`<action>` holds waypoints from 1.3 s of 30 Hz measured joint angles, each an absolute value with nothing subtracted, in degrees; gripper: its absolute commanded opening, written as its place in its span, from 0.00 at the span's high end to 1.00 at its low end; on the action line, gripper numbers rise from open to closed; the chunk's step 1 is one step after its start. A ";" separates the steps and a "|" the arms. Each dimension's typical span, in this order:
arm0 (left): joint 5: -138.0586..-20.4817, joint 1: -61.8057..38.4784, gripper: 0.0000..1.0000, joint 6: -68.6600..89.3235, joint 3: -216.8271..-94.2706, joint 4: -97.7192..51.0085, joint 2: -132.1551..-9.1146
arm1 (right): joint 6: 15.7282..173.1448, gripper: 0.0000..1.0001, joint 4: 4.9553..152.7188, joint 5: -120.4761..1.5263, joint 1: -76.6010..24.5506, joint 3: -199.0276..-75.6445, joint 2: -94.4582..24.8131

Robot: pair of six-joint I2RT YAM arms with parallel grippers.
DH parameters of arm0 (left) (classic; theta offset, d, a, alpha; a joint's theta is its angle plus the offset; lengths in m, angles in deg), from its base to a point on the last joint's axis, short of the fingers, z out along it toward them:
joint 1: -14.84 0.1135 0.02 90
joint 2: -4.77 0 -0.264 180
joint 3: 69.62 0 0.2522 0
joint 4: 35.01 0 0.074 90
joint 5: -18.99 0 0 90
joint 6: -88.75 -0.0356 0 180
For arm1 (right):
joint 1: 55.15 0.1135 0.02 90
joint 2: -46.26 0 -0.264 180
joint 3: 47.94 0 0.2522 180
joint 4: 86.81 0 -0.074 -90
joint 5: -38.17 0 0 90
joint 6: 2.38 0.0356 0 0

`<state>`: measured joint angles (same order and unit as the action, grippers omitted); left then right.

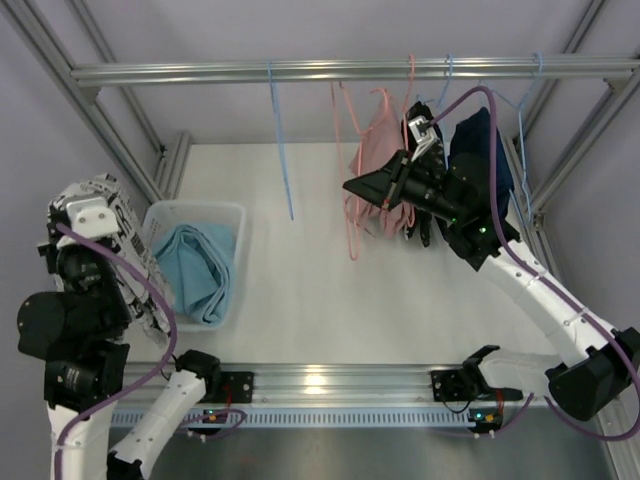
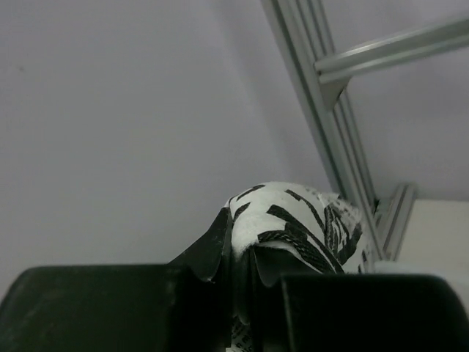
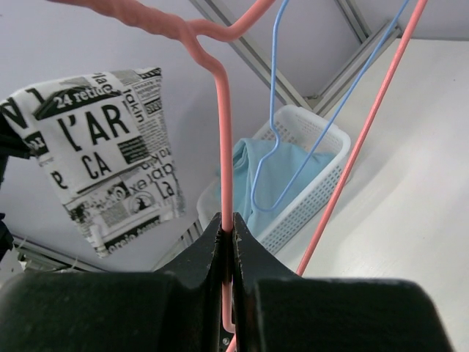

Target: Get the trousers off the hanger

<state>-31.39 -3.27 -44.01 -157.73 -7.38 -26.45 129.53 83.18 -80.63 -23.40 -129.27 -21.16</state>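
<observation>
My right gripper (image 1: pixel 355 187) (image 3: pixel 229 224) is shut on a thin wire of the pink hanger (image 1: pixel 351 215) (image 3: pixel 225 139), which hangs from the top rail. The dusty pink trousers (image 1: pixel 381 140) hang just behind it. My left gripper (image 2: pixel 245 249) is raised at the far left, shut on the white newsprint trousers (image 1: pixel 120 215) (image 2: pixel 293 220) (image 3: pixel 102 161), which drape down over the arm. The light blue trousers (image 1: pixel 200 270) (image 3: pixel 275 172) lie in the white basket (image 1: pixel 231 212) (image 3: pixel 322 139).
An empty blue hanger (image 1: pixel 283 150) (image 3: pixel 272 110) hangs from the rail (image 1: pixel 200 72) left of centre. A dark navy garment (image 1: pixel 480 150) hangs on another blue hanger at the right. Frame posts stand at both back corners.
</observation>
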 measured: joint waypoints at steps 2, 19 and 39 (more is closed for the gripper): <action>-29.01 -2.11 1.00 -44.21 -156.31 -4.54 -26.21 | 129.51 1.00 83.18 -80.63 -23.38 -129.27 -21.27; -23.37 11.09 1.00 -37.39 -151.98 9.99 -22.10 | 129.64 1.00 83.31 -80.72 -23.36 -129.29 -23.06; -43.92 11.61 0.96 -9.43 -148.07 14.67 -54.60 | 131.35 1.00 83.68 -81.61 -23.27 -129.27 -24.66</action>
